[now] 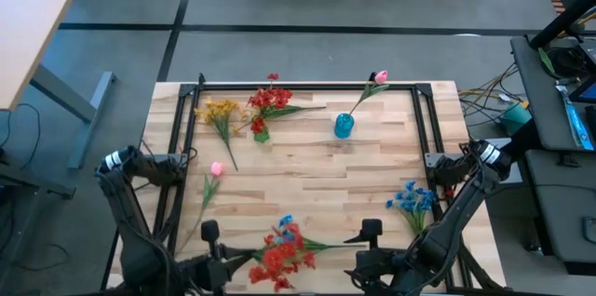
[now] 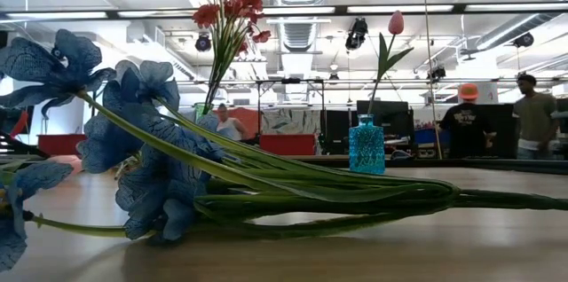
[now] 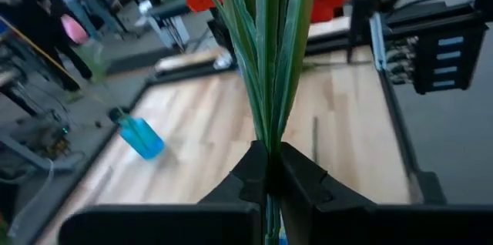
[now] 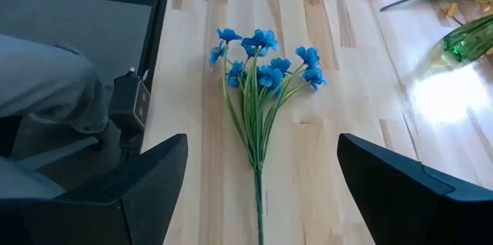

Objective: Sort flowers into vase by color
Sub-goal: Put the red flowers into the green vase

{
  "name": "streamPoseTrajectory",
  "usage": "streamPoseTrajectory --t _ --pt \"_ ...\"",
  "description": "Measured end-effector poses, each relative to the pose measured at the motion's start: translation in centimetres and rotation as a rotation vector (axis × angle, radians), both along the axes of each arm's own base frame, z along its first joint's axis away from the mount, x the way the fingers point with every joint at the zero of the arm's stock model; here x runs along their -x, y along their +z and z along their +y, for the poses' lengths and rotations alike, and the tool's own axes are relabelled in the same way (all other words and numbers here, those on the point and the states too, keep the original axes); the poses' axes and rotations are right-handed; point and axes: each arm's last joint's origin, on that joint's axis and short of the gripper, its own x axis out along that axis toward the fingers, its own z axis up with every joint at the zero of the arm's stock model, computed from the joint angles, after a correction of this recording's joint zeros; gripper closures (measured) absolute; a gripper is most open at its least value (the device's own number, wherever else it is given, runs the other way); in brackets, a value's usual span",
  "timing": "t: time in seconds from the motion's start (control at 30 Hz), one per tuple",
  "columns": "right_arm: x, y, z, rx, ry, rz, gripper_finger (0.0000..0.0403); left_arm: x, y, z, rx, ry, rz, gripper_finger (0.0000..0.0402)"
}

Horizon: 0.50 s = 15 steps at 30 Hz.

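Left end effector point(image 3: 269, 169) clamps red flower stems point(image 3: 269, 60) above table point(image 3: 347, 129).

Light wooden table point(image 1: 317, 161) with a dark frame along its edges, seen from above. Upper left: yellow spray point(image 1: 220, 112) beside a red spray point(image 1: 270, 100). Upper centre-right: small blue vase point(image 1: 344, 126) holding a pink bud point(image 1: 380, 77). Left of centre: a single pink bud point(image 1: 216, 169) lying flat. Lower right: blue spray point(image 1: 413, 197). Lower centre: red spray with a blue bloom point(image 1: 284, 249) at its far edge.
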Motion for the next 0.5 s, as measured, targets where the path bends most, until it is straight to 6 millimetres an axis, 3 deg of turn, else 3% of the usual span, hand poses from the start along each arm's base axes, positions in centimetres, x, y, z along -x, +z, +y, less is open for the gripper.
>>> streamPoseTrajectory --t 0.23,0.5 --pt "0.0 0.1 0.0 0.008 0.009 -0.002 0.0076 1.1 2.3 3.1 -0.05 0.022 -0.046 0.0401" --pt "0.0 0.2 -0.1 0.052 0.026 -0.014 0.0076 2.6 -0.2 7.1 -0.04 0.049 -0.053 0.0401"
